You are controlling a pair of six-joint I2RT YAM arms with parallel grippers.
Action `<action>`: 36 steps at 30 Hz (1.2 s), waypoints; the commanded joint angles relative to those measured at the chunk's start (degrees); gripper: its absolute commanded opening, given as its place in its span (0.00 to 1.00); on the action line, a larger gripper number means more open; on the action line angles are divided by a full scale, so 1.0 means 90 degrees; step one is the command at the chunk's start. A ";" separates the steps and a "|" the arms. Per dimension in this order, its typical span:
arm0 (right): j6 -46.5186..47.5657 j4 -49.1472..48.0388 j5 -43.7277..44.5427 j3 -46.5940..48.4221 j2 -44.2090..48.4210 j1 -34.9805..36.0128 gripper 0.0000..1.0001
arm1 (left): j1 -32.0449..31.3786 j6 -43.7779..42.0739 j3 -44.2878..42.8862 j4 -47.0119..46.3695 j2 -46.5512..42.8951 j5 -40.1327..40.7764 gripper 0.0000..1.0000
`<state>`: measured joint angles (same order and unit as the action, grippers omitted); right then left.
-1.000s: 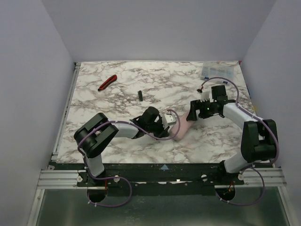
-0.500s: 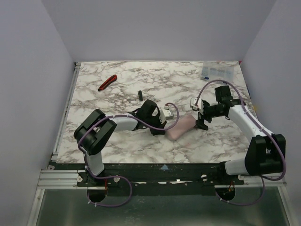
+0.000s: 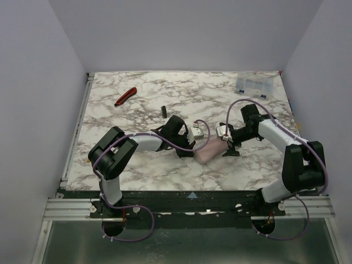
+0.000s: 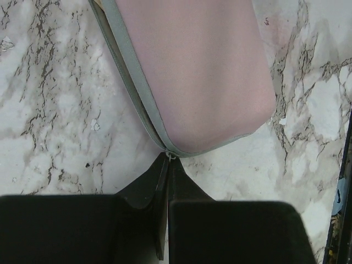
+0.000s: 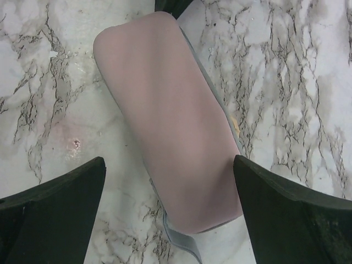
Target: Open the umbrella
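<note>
The umbrella (image 3: 209, 149) is a closed peach-pink oblong with a grey zip strip along its edge, lying flat on the marble table. No shaft or handle shows. My left gripper (image 3: 193, 152) is at its left end. In the left wrist view (image 4: 167, 159) it is shut, with its tips meeting on the small metal zip pull (image 4: 171, 156) at the end of the umbrella (image 4: 198, 71). My right gripper (image 3: 228, 145) is open at the other end. In the right wrist view (image 5: 170, 203) its fingers stand wide on either side of the umbrella (image 5: 170, 121), not touching it.
A red-and-black hand tool (image 3: 125, 96) lies at the back left. A small black piece (image 3: 163, 111) lies behind the left arm. A clear plastic box (image 3: 253, 84) sits at the back right corner. Grey walls enclose the table on three sides.
The right gripper drew away from the umbrella's far end, then came back down open astride its right end. The umbrella has swung to lie flatter, more left to right.
</note>
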<state>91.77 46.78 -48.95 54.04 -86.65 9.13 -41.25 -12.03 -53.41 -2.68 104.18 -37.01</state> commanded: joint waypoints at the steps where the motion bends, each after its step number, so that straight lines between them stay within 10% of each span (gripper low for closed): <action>1: 0.0418 -0.0073 -0.0069 0.0078 -0.0309 0.0265 1.00 | 0.0023 -0.0099 -0.0189 0.0067 0.0122 -0.0213 0.00; 9: 0.0336 -0.0801 0.0385 -0.0151 -0.0703 0.0374 0.98 | 0.0015 -0.0103 -0.0171 -0.0026 0.0124 -0.0233 0.00; 23: -0.1185 -0.2367 0.1621 -0.1176 -0.0344 0.0373 0.39 | 0.0017 0.0248 0.0658 -0.0679 -0.0696 -0.0225 0.00; 36: -0.4163 -0.2971 0.2189 -0.1092 -0.0584 0.0373 0.33 | -0.0361 0.1233 0.0944 -0.1481 -0.0629 0.0031 0.00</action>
<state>68.47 20.80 -41.71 45.25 -88.31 13.74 -42.35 -7.07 -45.41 -12.69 99.22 -34.17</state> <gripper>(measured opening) 0.516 0.012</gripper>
